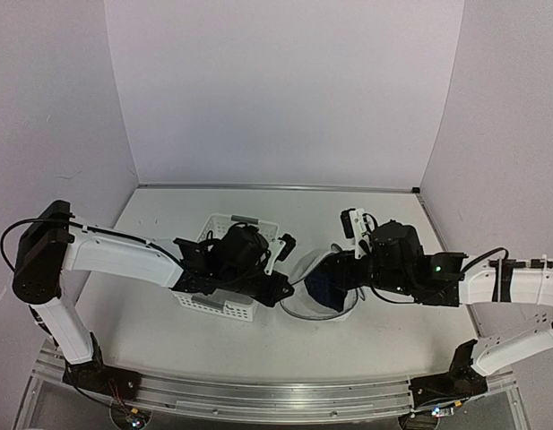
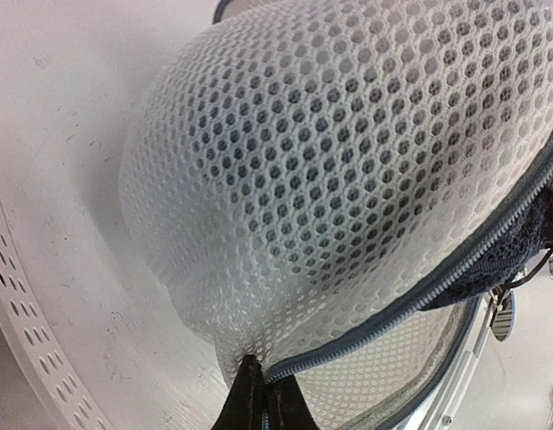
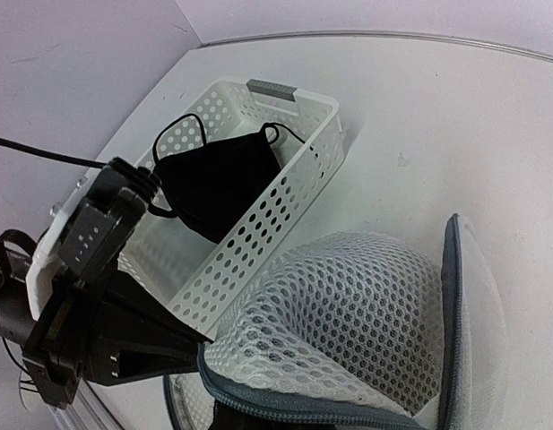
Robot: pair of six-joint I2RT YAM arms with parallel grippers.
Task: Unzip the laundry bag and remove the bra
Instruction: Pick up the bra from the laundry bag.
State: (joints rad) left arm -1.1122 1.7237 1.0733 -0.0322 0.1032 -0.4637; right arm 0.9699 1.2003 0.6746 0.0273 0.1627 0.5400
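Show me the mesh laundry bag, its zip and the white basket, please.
laundry bag (image 3: pixel 348 305): right wrist view, on its white mesh dome.
zip (image 2: pixel 410 305): left wrist view, on the grey band of teeth.
white basket (image 3: pixel 258 237): right wrist view, on its holed side wall.

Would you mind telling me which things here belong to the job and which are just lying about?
Job: laundry bag, partly unzipped; bra, apparently the dark lacy fabric inside it.
Lying about: white basket; black strapped garment in it.
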